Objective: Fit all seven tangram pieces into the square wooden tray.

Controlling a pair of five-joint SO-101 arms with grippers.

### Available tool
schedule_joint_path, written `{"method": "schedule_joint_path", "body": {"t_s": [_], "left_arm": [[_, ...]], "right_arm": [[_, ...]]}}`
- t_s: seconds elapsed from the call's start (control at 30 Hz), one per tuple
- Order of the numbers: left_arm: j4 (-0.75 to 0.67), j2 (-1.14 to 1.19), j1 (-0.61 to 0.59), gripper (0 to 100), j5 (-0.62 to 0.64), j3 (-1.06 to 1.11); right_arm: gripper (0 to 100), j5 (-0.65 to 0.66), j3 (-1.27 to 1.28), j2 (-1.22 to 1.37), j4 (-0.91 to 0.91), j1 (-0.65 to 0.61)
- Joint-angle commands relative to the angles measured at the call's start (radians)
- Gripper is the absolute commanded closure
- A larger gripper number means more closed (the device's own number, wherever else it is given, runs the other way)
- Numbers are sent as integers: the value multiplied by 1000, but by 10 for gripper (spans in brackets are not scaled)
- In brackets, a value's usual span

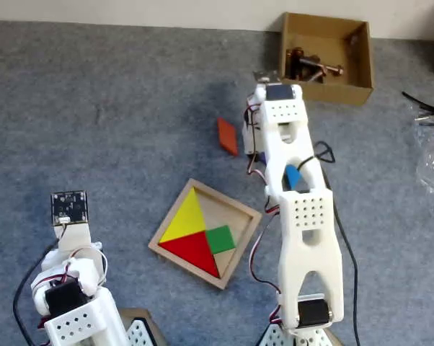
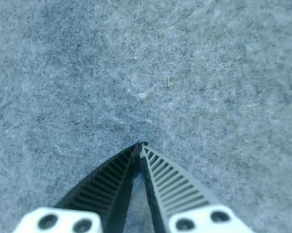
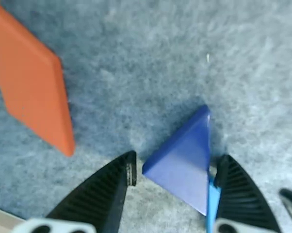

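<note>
**High view:** the square wooden tray lay at lower centre on the grey desk, holding a yellow triangle, a red triangle and a green square; an orange parallelogram lay above it, apart.

**Right wrist view:** the right fingers stood parted on either side of a dark blue triangle; a light blue piece lay just beside it; whether they pressed the triangle could not be told.

**Left wrist view:** the left fingers were closed tip to tip over the desk, holding nothing.

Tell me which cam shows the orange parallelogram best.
High view: the orange parallelogram lies whole on the carpet, apart from the tray. Right wrist view has it closer but cropped at the edge. Left wrist view faces bare carpet.
</note>
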Motion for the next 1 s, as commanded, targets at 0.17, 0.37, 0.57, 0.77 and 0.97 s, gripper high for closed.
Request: {"method": "schedule_joint_path", "body": {"t_s": [0.17, 0.37, 0.57, 0.77, 0.97], "left_arm": [[9, -5, 15, 995, 9, 21], [9, -5, 15, 995, 9, 21], [9, -5, 15, 995, 9, 21], [9, -5, 15, 995, 9, 21], [9, -5, 15, 995, 9, 21]], "right_arm": [[775, -68, -24, -24, 35, 4], [775, -72, -18, -25, 42, 4], [778, -72, -18, -25, 41, 2], [778, -74, -24, -24, 33, 2], [778, -170, -21, -24, 2, 2]]}}
